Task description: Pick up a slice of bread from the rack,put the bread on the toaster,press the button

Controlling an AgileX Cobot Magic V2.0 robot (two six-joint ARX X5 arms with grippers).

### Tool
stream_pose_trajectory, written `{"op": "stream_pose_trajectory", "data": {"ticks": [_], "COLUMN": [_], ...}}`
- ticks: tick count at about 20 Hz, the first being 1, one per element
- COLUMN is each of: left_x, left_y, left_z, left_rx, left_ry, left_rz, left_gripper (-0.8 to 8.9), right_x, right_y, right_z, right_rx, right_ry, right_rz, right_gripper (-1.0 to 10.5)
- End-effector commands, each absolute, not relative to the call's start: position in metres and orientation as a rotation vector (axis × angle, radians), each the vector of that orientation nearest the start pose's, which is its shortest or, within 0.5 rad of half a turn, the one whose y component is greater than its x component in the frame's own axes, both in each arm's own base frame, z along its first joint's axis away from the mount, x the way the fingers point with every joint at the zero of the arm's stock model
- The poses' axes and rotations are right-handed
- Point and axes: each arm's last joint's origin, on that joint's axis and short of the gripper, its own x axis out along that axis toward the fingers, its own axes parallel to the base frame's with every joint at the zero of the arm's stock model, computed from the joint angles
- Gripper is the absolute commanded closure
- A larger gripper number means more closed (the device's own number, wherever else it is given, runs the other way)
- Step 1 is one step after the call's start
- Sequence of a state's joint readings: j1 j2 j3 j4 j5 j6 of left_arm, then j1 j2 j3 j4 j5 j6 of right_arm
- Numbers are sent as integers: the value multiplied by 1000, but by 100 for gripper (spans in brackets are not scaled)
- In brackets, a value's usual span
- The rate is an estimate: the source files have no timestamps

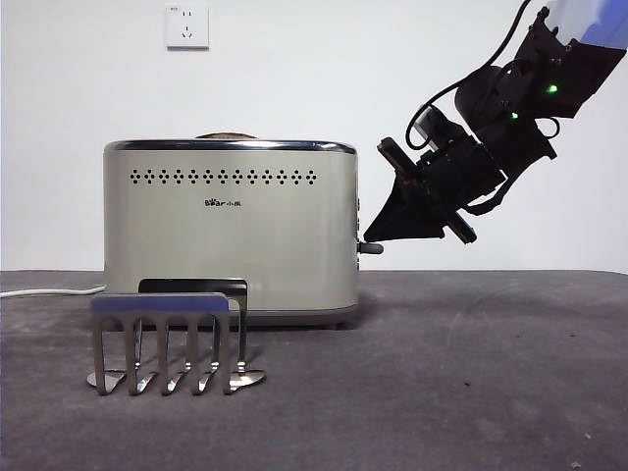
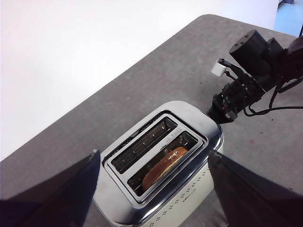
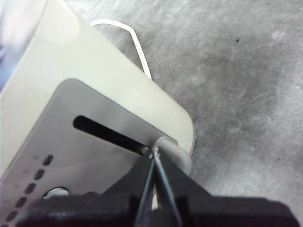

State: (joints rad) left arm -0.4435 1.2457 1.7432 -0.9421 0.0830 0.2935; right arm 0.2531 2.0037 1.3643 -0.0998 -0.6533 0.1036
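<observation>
The cream toaster stands at the middle left. The slice of bread sits down in one toaster slot; only its domed top shows above the rim. The steel rack stands in front of the toaster and holds no bread. My right gripper is shut, and its tips touch the lever knob at the end of the slot on the toaster's right side. My left gripper is open and empty, high above the toaster. The left wrist view also shows the right gripper.
A white cable runs off to the left behind the toaster and also shows in the right wrist view. A wall socket is on the white wall. The grey table spreads to the right.
</observation>
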Motion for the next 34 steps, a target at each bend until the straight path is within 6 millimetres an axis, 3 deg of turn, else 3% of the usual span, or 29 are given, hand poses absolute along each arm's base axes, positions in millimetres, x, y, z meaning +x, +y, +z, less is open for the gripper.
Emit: {"op": "stream_pose_trajectory", "data": {"ticks": [1,14,17,21,25,28,34], "left_x": [188,188,188,188,187,186,182], "left_y": [-92,-92,-92,-92,-92,-91,-89], "left_z": [482,482,481,481,479,476,469], "left_rx": [352,353,354,354,358,363,375], "left_ry": [365,365,369,372,397,429,516], "left_rz": [-580,-578,-577,-578,-581,-585,-598], "left_gripper": [428,428,428,428,432,433,442], "right_x": [407,407,405,392,355,312,231], "right_y": [125,125,124,120,111,100,78], "right_z": [148,151,172,230,298,338,373], "right_rx": [242,241,231,205,183,132,69], "right_ry": [932,921,867,718,614,608,730], "right_rz": [781,784,793,815,831,848,868], "right_gripper": [959,958,959,958,958,958,958]}}
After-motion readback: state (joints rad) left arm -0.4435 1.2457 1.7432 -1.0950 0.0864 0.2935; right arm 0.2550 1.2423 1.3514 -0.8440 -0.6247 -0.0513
